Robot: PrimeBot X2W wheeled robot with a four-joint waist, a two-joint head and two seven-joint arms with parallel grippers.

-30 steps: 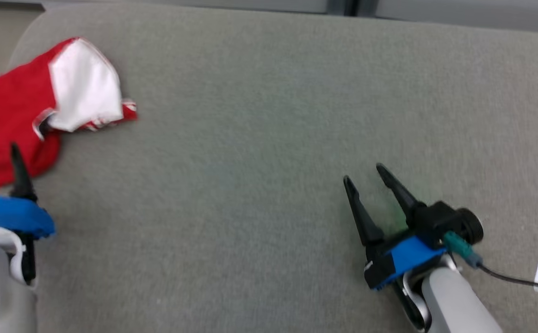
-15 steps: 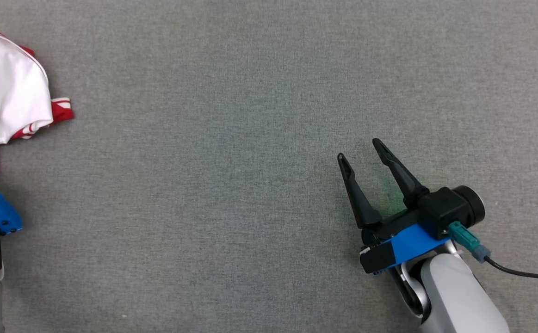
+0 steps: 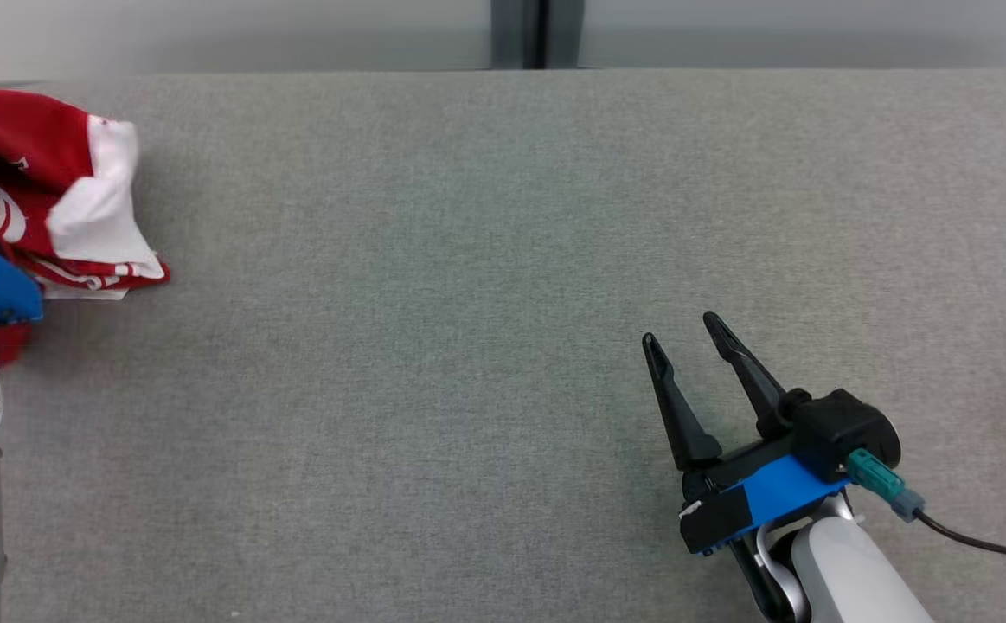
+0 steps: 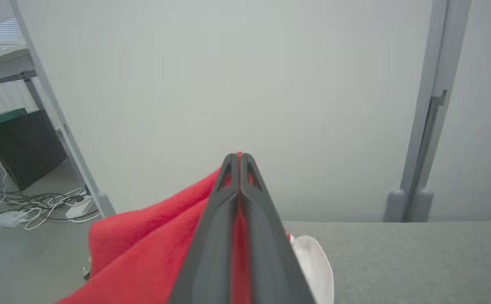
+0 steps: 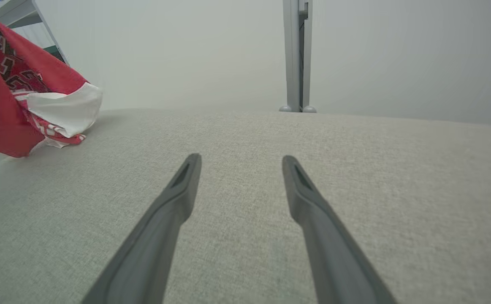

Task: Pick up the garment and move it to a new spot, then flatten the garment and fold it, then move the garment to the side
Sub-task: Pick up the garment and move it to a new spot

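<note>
- Our left claw [image 4: 239, 157] is clenched on a red fold of the garment [image 3: 53, 173]. The garment is bunched at the far left corner of the bench [image 3: 468, 346], its upper part raised and its lower hem apparently touching the surface.
- Our right claw [image 3: 679, 330] stands released over bare bench, well apart from the garment.
- We judge the pick-up to be in hand. Next we must lift the garment clear and carry it toward the middle, watching that the thin pinch does not slip.

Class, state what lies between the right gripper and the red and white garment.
Nothing: in the head view, only bare grey fabric surface stretches between the right gripper and the garment.
</note>
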